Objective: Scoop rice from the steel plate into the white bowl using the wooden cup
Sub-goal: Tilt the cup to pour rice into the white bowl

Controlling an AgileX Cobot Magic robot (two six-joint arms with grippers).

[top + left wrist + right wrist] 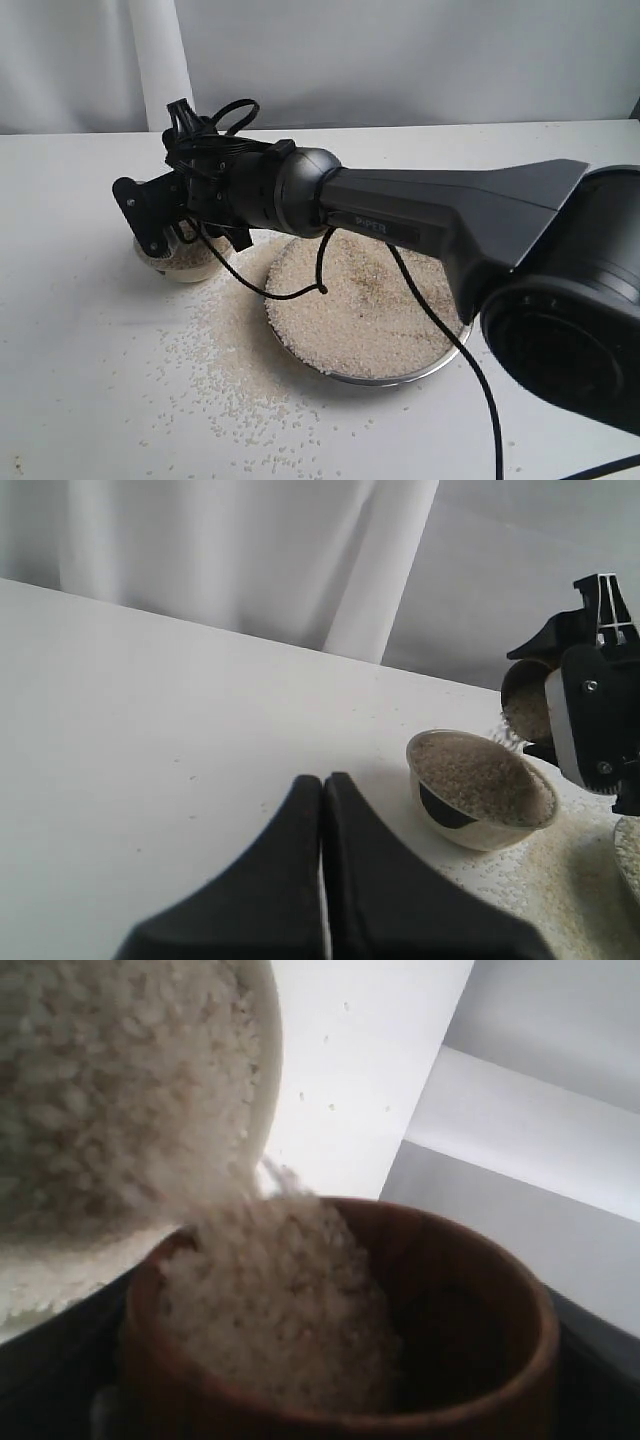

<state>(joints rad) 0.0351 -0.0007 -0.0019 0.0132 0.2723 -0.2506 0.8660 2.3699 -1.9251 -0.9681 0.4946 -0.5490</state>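
Your right pincer (165,228) is clamped on the cup (340,1380) and hangs right above the bowl (470,830), its arm reaching in across the plate (400,378). That plate is the biggest dish on the tabletop (80,380). It sits just beside the bowl and is covered with rice (360,300). The bowl itself is heaped almost to its rim.

Over that rim, on the plate's side, the cup is tipped with its mouth pointing down into the bowl. Its long axis leans well off upright, and grains are sliding out toward the heap. Your next move turns on this: as you tip further, the mouth needs to be inside the bowl's rim. I judge the margin thin, since the bowl is nearly full. Loose grains lie on the tabletop around the bowl and between it and the plate.

Your left pincer (323,785) has its jaws pressed together on nothing, high over the tabletop and well apart from the bowl. The right arm is much the nearer one.
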